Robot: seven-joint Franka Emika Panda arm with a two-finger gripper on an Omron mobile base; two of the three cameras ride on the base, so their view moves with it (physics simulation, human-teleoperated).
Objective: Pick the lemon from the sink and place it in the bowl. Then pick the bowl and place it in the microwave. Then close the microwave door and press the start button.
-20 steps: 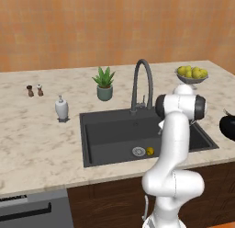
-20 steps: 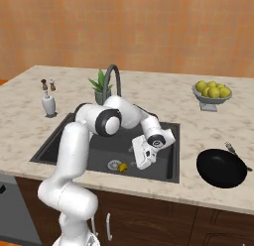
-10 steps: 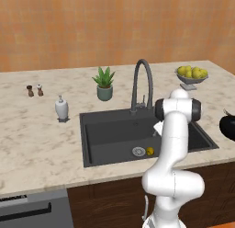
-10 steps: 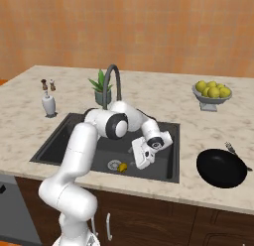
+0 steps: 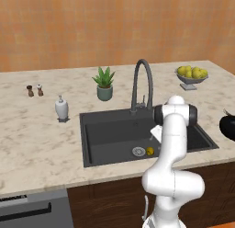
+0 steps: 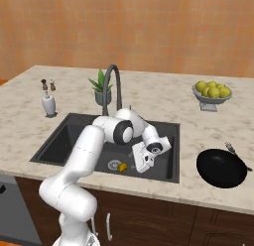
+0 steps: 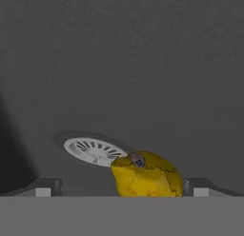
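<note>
**Just beyond my open jaws: the lemon, not yet gripped**

Just beyond my two fingertips, low in the hand view, sits the lemon [image 7: 147, 176], on the floor of the sink [image 5: 110, 130] and touching the edge of the round silver drain [image 7: 94, 150]. My gripper [image 6: 142, 160] hangs down inside the basin with its jaws spread wide, both tips still short of the fruit and neither touching it.

I judge the lemon to be light, firm and a little waxy, with a rounded oval body that can roll or squirt out if squeezed off-centre. The best hold looks to be across its fat middle, tips level on both sides, closing gently until the skin just gives. Its stalk end points up toward me, so a grip near that narrower end would likely slip.

Much is hard to read. The lemon's underside is cut off at the bottom of the hand view, so I cannot tell how it rests or whether it leans on the drain's rim. From the left base view my own arm covers the gripper, and the lemon [image 5: 150, 151] shows as a small yellow spot just beside the drain. The black bowl [image 6: 221, 168] waits on the bench well off to the side of my jaws.
</note>
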